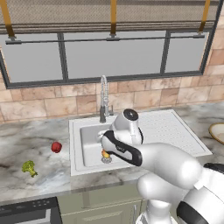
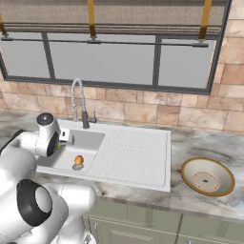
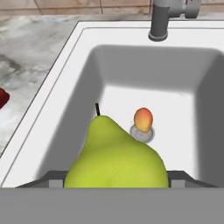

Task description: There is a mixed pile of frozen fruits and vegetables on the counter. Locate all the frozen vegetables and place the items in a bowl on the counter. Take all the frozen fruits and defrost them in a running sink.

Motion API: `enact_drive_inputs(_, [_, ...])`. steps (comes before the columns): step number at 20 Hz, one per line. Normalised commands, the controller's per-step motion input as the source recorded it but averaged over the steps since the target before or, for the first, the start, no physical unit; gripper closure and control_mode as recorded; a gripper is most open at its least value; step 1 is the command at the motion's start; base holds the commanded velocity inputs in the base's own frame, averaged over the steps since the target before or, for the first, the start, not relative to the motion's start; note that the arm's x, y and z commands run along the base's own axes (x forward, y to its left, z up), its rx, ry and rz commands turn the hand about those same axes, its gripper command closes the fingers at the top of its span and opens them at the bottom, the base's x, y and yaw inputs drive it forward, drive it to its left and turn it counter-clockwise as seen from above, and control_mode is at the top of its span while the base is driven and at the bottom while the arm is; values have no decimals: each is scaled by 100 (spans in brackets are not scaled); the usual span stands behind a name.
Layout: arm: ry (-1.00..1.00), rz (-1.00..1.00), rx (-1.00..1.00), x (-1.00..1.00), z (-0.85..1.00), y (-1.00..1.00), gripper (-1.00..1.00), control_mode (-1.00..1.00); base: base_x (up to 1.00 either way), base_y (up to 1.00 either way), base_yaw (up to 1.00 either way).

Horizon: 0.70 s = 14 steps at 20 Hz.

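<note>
The tool (image 3: 114, 183) pinches a smooth yellow-green pear (image 3: 114, 159) (stem pointing away) above the white rectangular sink (image 3: 65, 92). Below and beyond it, a round orange-red fruit (image 3: 143, 118) sits on the drain. Far left on the veined marble table (image 1: 35, 140) lie a glossy red piece (image 1: 56, 147) and knobbly green broccoli (image 1: 29, 167).

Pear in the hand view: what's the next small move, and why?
Probably lower a little and open the jaws to drop it. The gripper holds the yellow-green pear between its fingers, already over the sink basin, where the orange-red fruit sits by the drain. Both vegetables, the broccoli and the red piece, wait on the counter next.
</note>
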Motion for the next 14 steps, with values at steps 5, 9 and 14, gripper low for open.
enact_drive_inputs(5, [0, 0, 0, 20, -26, 0, 100, -100, 0, 0, 0])
enact_drive_inputs(9, [1, 0, 0, 23, -25, 0, 100, -100, 0, 0, 0])
enact_drive_inputs(14, [2, 0, 0, 23, -30, 0, 100, -100, 0, 0, 0])
